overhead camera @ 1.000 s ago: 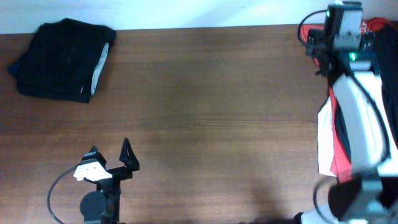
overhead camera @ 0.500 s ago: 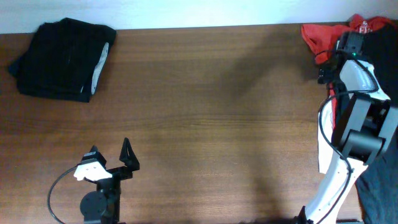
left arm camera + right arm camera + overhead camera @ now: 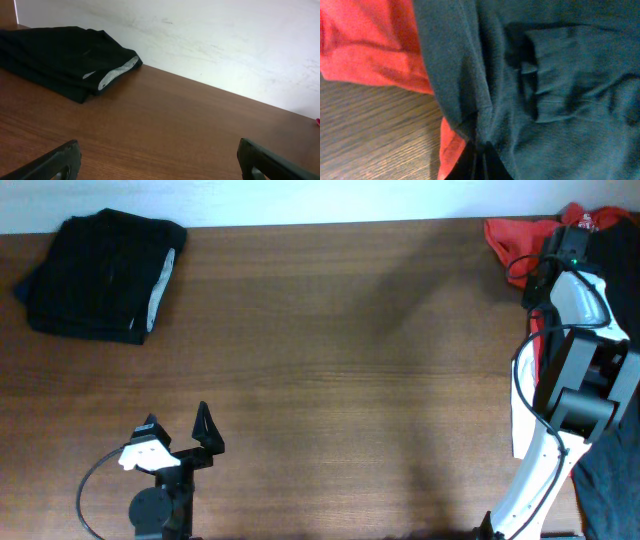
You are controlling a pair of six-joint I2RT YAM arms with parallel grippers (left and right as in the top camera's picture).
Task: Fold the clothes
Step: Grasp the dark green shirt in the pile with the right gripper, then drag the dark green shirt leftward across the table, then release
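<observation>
Left pincer (image 3: 160, 167), at the near edge of the brown wooden worktop (image 3: 330, 380): fingers spread wide, holding nothing. Right pincer (image 3: 479, 150), at the far right: closed, pinching a fold of the dark blackish-green fabric garment (image 3: 560, 75), which overlaps the crumpled red T-shirt (image 3: 365, 45). Folded stack of black garments (image 3: 95, 275), pale lining showing at one edge: far left corner, well apart from both.
</observation>
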